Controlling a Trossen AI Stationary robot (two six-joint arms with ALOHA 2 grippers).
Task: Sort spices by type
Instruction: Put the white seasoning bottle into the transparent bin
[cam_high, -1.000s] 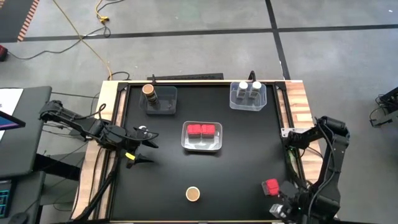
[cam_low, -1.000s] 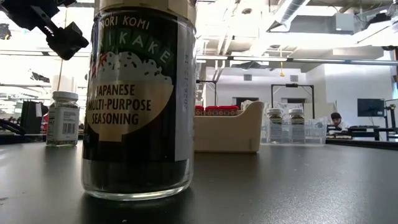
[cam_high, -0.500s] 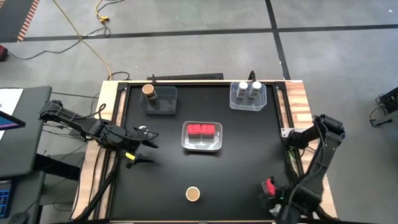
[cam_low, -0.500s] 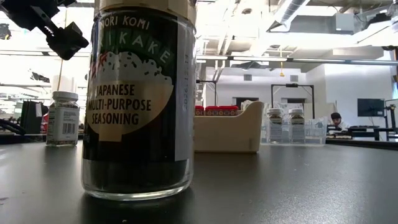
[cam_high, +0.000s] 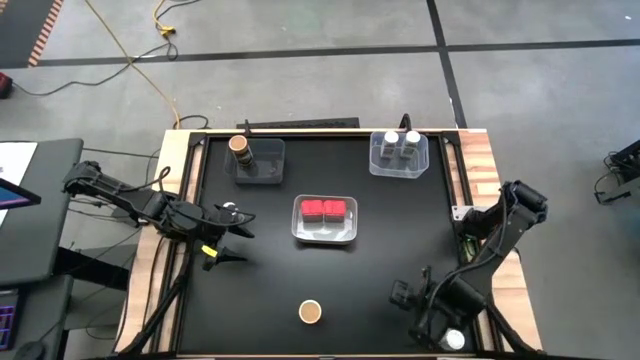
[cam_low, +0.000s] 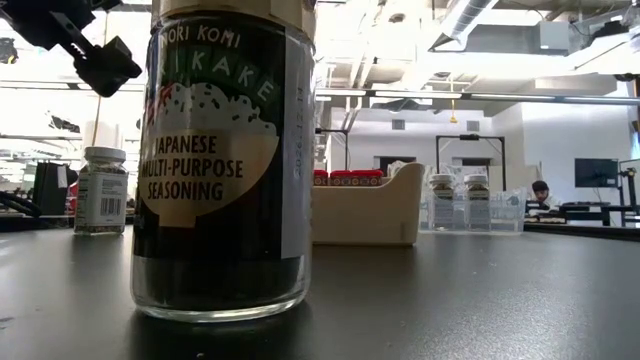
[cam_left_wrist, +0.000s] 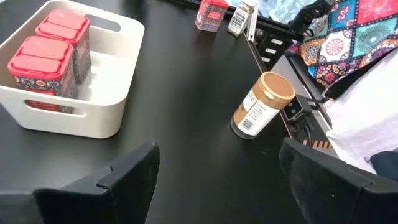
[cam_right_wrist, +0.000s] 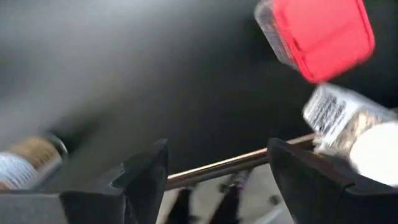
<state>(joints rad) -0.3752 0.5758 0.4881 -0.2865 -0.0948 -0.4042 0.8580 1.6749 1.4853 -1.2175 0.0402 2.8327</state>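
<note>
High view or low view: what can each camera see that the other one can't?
Only the low view shows the words on the big jar, "Japanese multi-purpose seasoning", and the room behind the table, with a person far off. Only the high view shows both whole arms, with the left claw and the right claw both open, and the yellow cable on the floor. Both views show that jar, the white tray with red tins, and the two white-lidded jars.

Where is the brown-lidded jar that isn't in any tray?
From above, the brown-lidded jar stands alone near the table's front edge, below the white tray holding red tins; the right end effector is off to its right.
</note>
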